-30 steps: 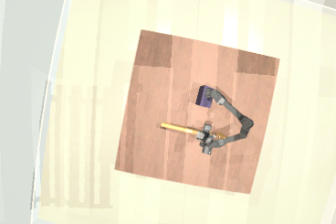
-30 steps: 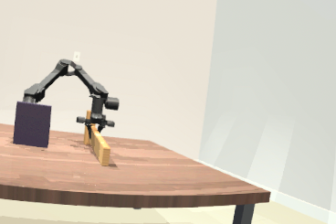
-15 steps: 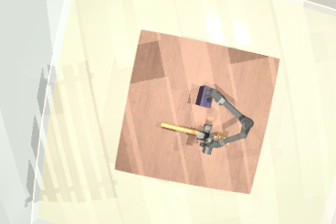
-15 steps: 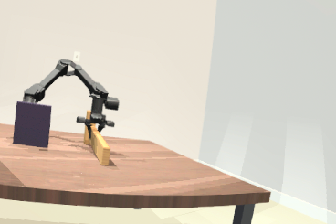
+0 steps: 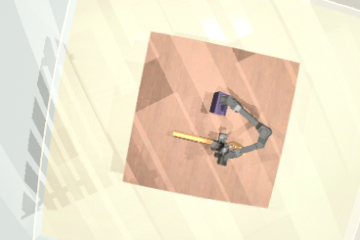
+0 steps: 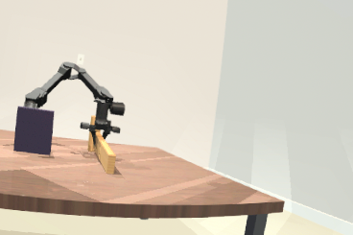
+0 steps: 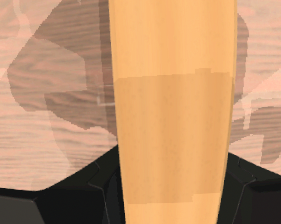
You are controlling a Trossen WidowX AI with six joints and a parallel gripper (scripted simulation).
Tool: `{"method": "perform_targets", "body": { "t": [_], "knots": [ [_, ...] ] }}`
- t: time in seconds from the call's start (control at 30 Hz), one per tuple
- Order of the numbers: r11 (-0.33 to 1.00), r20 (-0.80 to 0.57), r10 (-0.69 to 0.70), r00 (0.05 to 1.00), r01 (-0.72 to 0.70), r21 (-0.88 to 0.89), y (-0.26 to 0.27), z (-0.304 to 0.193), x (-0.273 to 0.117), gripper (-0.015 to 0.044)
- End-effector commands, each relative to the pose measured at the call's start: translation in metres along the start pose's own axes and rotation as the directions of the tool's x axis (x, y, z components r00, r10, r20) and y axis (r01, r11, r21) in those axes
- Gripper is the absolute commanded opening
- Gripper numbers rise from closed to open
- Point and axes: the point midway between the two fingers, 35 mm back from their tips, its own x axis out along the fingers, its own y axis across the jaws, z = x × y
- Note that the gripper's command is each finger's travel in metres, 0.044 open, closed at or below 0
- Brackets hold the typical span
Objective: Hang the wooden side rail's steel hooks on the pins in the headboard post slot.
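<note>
Side rail [image 5: 192, 137] [image 6: 105, 154] [image 7: 173, 115] clamped in gripper [image 5: 221, 147] [image 6: 100, 139] [image 7: 161, 143] nr. post [image 5: 238, 146] [image 6: 90, 135], long axis pointed approx. postward; hook/pin contact n/v.

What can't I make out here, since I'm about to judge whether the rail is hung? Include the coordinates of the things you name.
- Steel hooks and pins: the hand [image 5: 222, 146] [image 6: 100, 135] [image 7: 161, 143] and arm cover that end in the top view; too small in the exterior; out of the wrist frame.
- The post's slot [image 6: 91, 135]: its inside is too small to see in the exterior.
- Both rail [image 5: 192, 137] [image 6: 106, 156] [image 7: 174, 115] ends: cut off by the wrist frame.
</note>
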Motion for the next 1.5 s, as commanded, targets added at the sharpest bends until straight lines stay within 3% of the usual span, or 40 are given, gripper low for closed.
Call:
{"method": "perform_targets", "body": {
  "t": [0.0, 1.47],
  "knots": [
    [1.000, -0.003, 0.007, 1.000, -0.007, 0.005, 0.0022, -0.0015, -0.0024, 0.0000],
    [1.000, -0.003, 0.007, 1.000, -0.007, 0.005, 0.0015, -0.0064, -0.0026, 0.0000]
  ]
}}
